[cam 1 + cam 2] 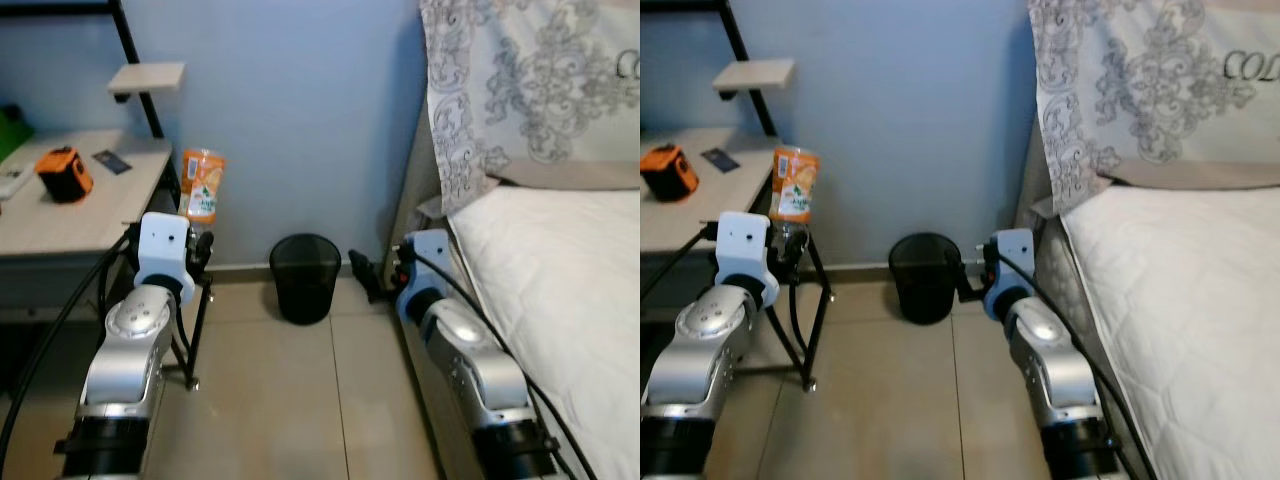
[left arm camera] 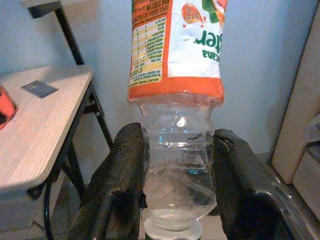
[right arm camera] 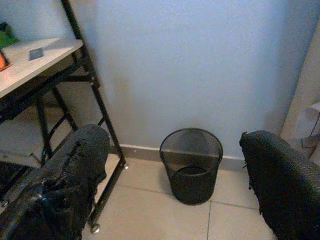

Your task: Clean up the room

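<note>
A clear plastic bottle [image 1: 203,184] with an orange label is held upside down, its cap end towards the wrist, beside the desk corner. My left gripper [image 1: 200,243] is shut on its clear lower part, and in the left wrist view the black fingers [image 2: 125,185] squeeze the bottle [image 2: 176,75] from both sides. A black mesh waste bin [image 1: 305,277] stands on the floor against the blue wall, to the right of and below the bottle. My right gripper [image 1: 362,268] is open with nothing in it, low beside the bed, pointing at the bin [image 3: 191,165].
A light wooden desk [image 1: 90,205] on a black metal frame stands at the left, with an orange box [image 1: 64,173] and a dark card [image 1: 111,161] on it. The bed [image 1: 560,290] with a patterned pillow [image 1: 530,80] lies on the right. Tiled floor [image 1: 290,400] lies between them.
</note>
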Controlling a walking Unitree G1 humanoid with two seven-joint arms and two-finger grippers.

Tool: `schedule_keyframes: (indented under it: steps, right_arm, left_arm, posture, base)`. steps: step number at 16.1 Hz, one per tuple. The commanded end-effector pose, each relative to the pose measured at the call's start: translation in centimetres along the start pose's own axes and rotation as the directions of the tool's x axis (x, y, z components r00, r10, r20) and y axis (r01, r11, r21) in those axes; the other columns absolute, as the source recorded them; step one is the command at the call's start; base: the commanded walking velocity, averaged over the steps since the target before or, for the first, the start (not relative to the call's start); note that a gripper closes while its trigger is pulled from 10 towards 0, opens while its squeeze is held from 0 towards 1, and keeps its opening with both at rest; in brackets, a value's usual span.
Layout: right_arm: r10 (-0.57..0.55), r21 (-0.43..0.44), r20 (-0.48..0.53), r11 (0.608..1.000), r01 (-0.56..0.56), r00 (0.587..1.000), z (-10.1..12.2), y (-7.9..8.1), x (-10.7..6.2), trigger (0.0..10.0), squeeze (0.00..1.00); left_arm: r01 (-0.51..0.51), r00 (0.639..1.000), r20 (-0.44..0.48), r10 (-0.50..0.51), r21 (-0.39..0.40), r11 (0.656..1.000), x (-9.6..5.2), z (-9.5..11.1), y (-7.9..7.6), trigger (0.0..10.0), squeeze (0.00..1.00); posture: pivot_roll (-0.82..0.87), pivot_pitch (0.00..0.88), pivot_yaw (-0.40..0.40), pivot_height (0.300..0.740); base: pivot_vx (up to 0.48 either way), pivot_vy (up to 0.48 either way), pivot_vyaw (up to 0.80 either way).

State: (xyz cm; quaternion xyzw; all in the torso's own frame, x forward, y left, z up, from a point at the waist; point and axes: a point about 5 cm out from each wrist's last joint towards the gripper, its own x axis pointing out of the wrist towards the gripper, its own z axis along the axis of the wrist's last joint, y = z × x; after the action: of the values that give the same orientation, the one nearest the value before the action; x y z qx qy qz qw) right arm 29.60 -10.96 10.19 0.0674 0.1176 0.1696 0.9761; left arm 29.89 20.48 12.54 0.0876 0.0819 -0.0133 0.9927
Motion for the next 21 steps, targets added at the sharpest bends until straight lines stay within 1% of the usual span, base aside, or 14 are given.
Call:
schedule_keyframes:
  steps: [1, 7, 17, 19, 21]
  right_arm:
    - [-0.025, -0.013, 0.014, 1.0, 0.025, 1.0, 0.4, -0.7, -0.3, 10.0, 0.0]
    - [-0.015, -0.029, 0.004, 0.999, 0.015, 1.0, 0.2, -0.5, -0.3, 10.0, 0.0]
    - [-0.014, -0.044, -0.011, 0.999, 0.014, 1.0, 0.1, -0.7, -0.4, 10.0, 0.0]
    - [-0.003, -0.079, -0.028, 0.997, 0.001, 1.0, 0.2, -1.2, -0.8, 10.0, 0.0]
    - [-0.027, -0.088, -0.026, 0.996, 0.025, 0.999, 0.3, -2.1, -1.2, 10.0, 0.0]
  left_arm:
    - [0.025, 0.999, 0.022, -0.025, 0.006, 1.0, 0.1, 0.5, -0.7, 10.0, 0.0]
    - [0.033, 0.999, 0.018, -0.033, 0.005, 0.999, 0.1, 0.3, -1.0, 10.0, 0.0]
    - [0.039, 0.999, 0.012, -0.039, 0.012, 0.999, 0.0, 0.3, -1.1, 10.0, 0.0]
    - [0.051, 0.999, 0.004, -0.051, 0.022, 0.998, -0.2, 0.1, -1.2, 10.0, 0.0]
    - [0.05, 0.999, -0.004, -0.05, 0.021, 0.999, -0.6, -0.2, -1.3, 10.0, 0.0]
  posture:
    - [0.03, 0.0, 0.031, 0.74]
    - [0.03, 0.0, 0.032, 0.74]
    - [0.04, 0.0, 0.032, 0.74]
    - [0.04, 0.0, 0.035, 0.74]
    - [0.04, 0.0, 0.032, 0.74]
  base:
    - [0.472, 0.0, 0.0]
    - [0.466, 0.0, 0.0]
    - [0.466, 0.0, 0.0]
    - [0.463, 0.0, 0.0]
    - [0.461, 0.0, 0.0]
